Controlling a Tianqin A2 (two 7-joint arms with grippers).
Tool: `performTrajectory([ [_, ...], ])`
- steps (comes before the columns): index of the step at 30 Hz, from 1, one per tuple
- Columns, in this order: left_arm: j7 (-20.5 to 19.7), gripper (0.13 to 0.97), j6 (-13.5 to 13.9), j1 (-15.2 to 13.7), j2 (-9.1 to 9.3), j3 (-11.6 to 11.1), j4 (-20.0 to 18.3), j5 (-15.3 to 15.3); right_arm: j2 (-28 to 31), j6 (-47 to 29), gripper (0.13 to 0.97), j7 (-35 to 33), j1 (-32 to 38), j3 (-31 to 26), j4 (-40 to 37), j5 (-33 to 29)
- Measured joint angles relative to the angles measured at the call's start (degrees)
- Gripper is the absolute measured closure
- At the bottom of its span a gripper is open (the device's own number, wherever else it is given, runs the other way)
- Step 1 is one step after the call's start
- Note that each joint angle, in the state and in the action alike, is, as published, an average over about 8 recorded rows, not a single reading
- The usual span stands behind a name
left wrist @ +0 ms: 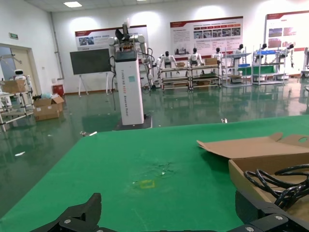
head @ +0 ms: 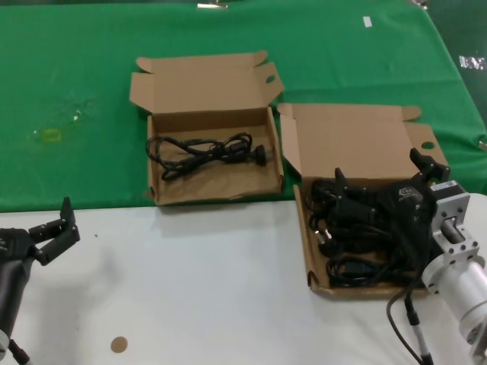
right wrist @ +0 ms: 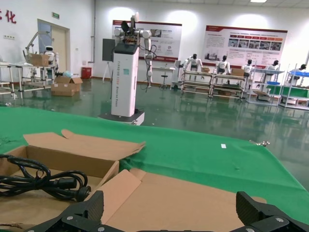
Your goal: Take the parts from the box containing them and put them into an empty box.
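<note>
Starting at the lower left of the head view: the left claw [head: 55,228] sits low over the white part of the table [head: 190,289], fingers spread, gripping nothing. It's well apart from both boxes, so it looks parked to me.

Moving right, upper middle of the frame: the squarish box [head: 215,198] on the green cloth [head: 76,91] already has one black cord [head: 205,152] lying in it, stretched roughly left to right across the tray. So "empty" doesn't quite fit any more. The left wrist view catches a corner of that box and cord off to the side.

Far right, lower half: the longer box [head: 313,251] holds the pile of cords [head: 354,236], a tangle of loops and chunky plugs. The right claw [head: 380,182] is directly over that pile, jaws spread wide with nothing between them, one finger up near the back wall and the other by the left side of the heap.

The bit that matters, I think: the pile lies straight below the right claw, and this arm is by far the nearer one. Its target box lies up and to the left of it in the frame. The bundles are piled on each other, so a grab could easily drag up more than one.
</note>
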Motion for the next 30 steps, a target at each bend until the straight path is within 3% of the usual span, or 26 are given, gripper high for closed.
performTrajectory([
  [30, 0.0, 0.132, 0.0, 0.0, 0.0, 0.0, 0.0, 0.0, 0.0, 0.0, 0.129, 0.0, 0.0, 0.0, 0.0, 0.0],
])
